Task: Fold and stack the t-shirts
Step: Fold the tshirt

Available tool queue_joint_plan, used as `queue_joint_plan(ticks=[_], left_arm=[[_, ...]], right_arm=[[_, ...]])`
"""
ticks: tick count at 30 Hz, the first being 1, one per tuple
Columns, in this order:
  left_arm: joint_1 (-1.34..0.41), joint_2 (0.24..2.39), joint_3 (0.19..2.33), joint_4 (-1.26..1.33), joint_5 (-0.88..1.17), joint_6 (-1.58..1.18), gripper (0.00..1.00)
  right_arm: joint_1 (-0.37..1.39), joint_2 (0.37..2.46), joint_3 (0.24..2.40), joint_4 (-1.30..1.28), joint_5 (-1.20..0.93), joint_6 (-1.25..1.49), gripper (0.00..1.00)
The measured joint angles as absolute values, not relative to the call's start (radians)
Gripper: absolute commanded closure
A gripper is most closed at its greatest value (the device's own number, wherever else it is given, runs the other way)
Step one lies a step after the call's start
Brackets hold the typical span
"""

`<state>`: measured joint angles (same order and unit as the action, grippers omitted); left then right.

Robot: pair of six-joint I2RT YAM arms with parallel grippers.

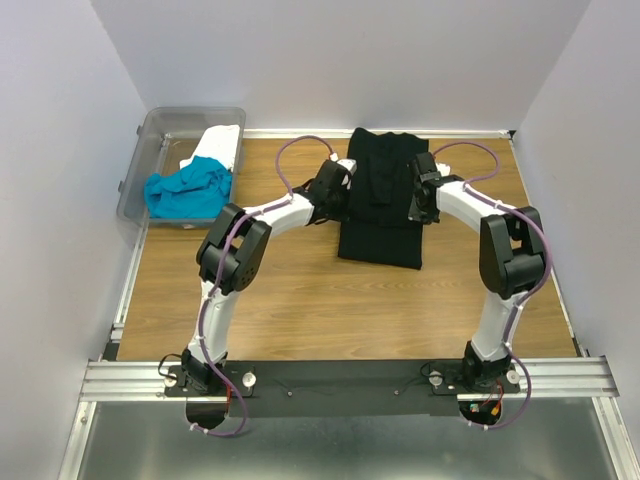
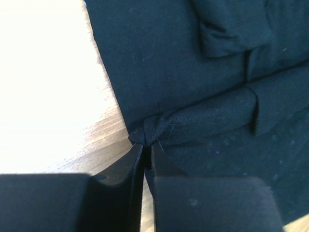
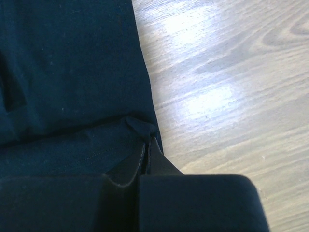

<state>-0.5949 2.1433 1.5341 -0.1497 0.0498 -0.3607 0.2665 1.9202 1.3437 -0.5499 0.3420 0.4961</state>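
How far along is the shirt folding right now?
Done: the black shirt lies on the table, already narrowed into a long strip. In hand: the left fingers and right fingers each pinch one of its side edges, shut on the cloth. Left: finishing that fold, then the turquoise shirt and white shirt, both crumpled at the clear bin. Nothing is stacked.

Wooden table, black t-shirt, clear bin
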Motion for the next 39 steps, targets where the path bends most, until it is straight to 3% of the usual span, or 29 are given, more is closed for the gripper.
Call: queue_joint_plan(ticks=[2, 3, 4, 6, 9, 16, 20, 24, 26, 39], left_arm=[[-0.595, 2.153, 1.534, -0.149, 0.044, -0.363, 0.64], [-0.594, 2.155, 1.534, -0.149, 0.04, -0.361, 0.59], [-0.591, 2.157, 1.534, -0.15, 0.036, -0.362, 0.44], [-0.587, 2.157, 1.534, -0.151, 0.032, -0.363, 0.37], [-0.58, 2.154, 1.533, -0.152, 0.024, -0.358, 0.36], [-0.578, 2.025, 1.449, -0.164, 0.017, -0.385, 0.37], [-0.598, 1.892, 1.363, -0.15, 0.018, -0.416, 0.47], [-0.651, 1.806, 1.272, -0.103, 0.04, -0.447, 0.88], [-0.677, 1.808, 1.244, -0.084, 0.066, -0.464, 0.99], [-0.715, 1.942, 1.156, -0.009, 0.145, -0.509, 0.99]], right_arm=[[0.266, 1.93, 1.344, -0.545, 0.342, 0.495, 0.97], [0.266, 1.934, 1.344, -0.545, 0.343, 0.493, 0.88], [0.265, 1.937, 1.346, -0.545, 0.343, 0.489, 0.82], [0.262, 1.937, 1.353, -0.546, 0.342, 0.481, 0.69], [0.259, 1.933, 1.365, -0.544, 0.336, 0.468, 0.62], [0.266, 1.825, 1.363, -0.544, 0.27, 0.467, 0.61], [0.301, 1.729, 1.341, -0.517, 0.212, 0.47, 0.66], [0.344, 1.692, 1.29, -0.456, 0.12, 0.485, 0.82], [0.361, 1.7, 1.253, -0.427, 0.078, 0.502, 0.89], [0.367, 1.872, 1.189, -0.29, -0.028, 0.56, 0.98]])
